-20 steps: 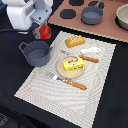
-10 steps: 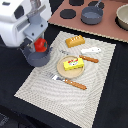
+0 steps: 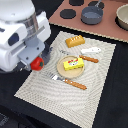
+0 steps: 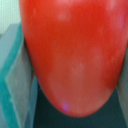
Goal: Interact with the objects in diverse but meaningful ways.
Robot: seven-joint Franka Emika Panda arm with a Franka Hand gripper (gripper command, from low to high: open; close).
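Observation:
My gripper [image 3: 36, 63] is shut on the red tomato [image 3: 36, 64] at the placemat's edge on the exterior view's left. In the wrist view the tomato [image 4: 72, 52] fills the frame, with a grey finger pad [image 4: 17, 75] against its side. The yellow butter block [image 3: 73, 63] lies on a small round plate [image 3: 64, 71] mid-mat. The golden bread loaf [image 3: 75, 41] and the small white piece [image 3: 91, 50] lie farther back. The grey pan [image 3: 92, 15] sits on the toy stove. The grey-blue pot is hidden behind my arm.
An orange-handled knife [image 3: 90, 59] and an orange-handled fork [image 3: 71, 82] lie beside the plate on the striped placemat [image 3: 97, 95]. The brown toy stove [image 3: 107, 27] stands at the back, with another pot [image 3: 123, 16] at the exterior view's right edge.
My arm has moved down the exterior view with the tomato in its grip, from above the pot to in front of it. The pot is now covered by the arm.

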